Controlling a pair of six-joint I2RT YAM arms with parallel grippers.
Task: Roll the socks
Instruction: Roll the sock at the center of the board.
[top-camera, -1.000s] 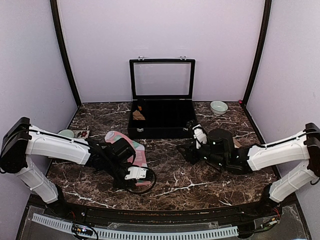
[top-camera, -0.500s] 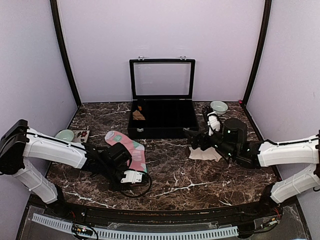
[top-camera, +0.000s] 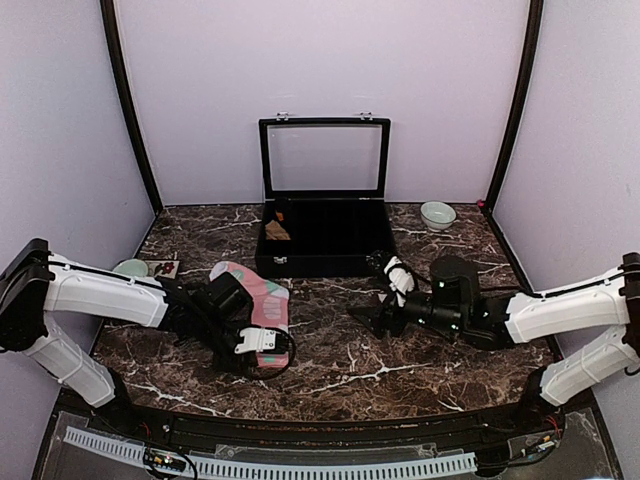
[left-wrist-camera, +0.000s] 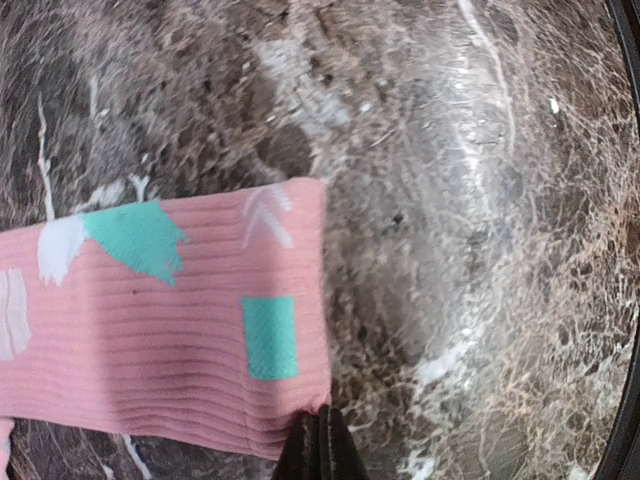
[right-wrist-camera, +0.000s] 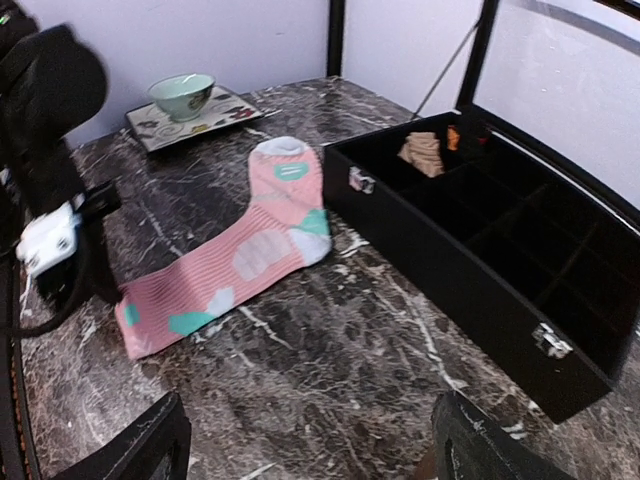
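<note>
The pink sock (top-camera: 266, 303) with mint-green and white patches lies flat on the marble, left of centre, toe toward the case. In the left wrist view my left gripper (left-wrist-camera: 318, 442) is shut, pinching the near corner of the pink sock's (left-wrist-camera: 170, 330) cuff, where the fabric puckers. My right gripper (top-camera: 385, 320) hovers low at the table's middle, its jaws open wide and empty over bare marble. The right wrist view shows the right gripper (right-wrist-camera: 320, 462) facing the pink sock (right-wrist-camera: 250, 255). The cream-beige sock is hidden in the top view.
A black case (top-camera: 325, 262) with its lid raised stands at the back centre, and a small tan bundle (top-camera: 277, 230) sits in its left compartment. One green bowl (top-camera: 131, 267) rests on a tray at the left edge. Another bowl (top-camera: 437, 214) is at the back right.
My left gripper has shut on the pink sock's cuff corner. My right arm swung toward the back right, then returned to the middle with its jaws opened; the cream-beige sock seen earlier is now covered.
</note>
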